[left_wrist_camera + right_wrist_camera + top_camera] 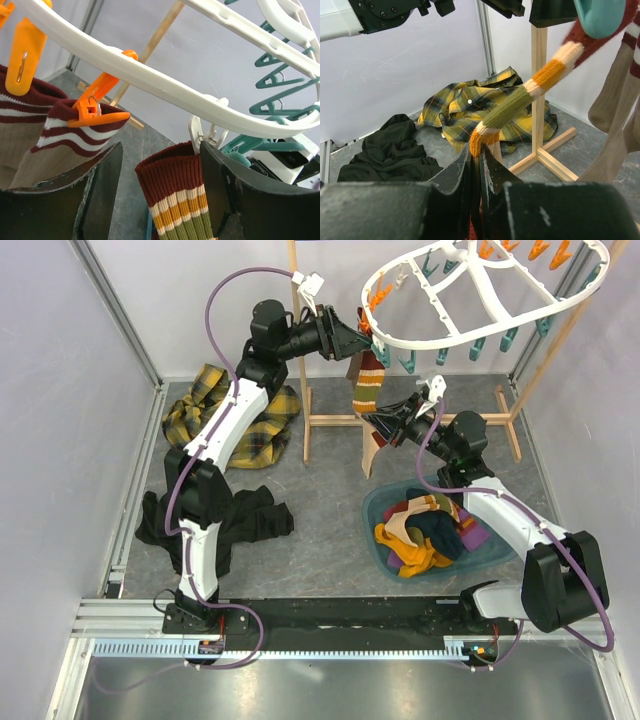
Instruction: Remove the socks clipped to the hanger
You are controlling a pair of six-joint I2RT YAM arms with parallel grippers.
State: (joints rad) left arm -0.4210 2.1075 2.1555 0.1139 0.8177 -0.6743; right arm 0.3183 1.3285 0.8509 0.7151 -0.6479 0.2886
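Hanging on white hanger (470, 337): striped sock (175, 200), cuff betw. wide-open L fingers (100, 200), lower end pinched in narrow R fingers (460, 175). Two beige socks (30, 145) on orange clips (97, 107), not yet removed. Done: sock pile (425, 535) in blue basin (372, 512). Est. past halfway.

top: overhead, wide | left wrist: level | right wrist: level | shared: striped sock (175, 200)

Hanger rim (165, 85) and orange clip (100, 102) block from above; open gap separates striped sock (172, 197) from beige socks (30, 150).
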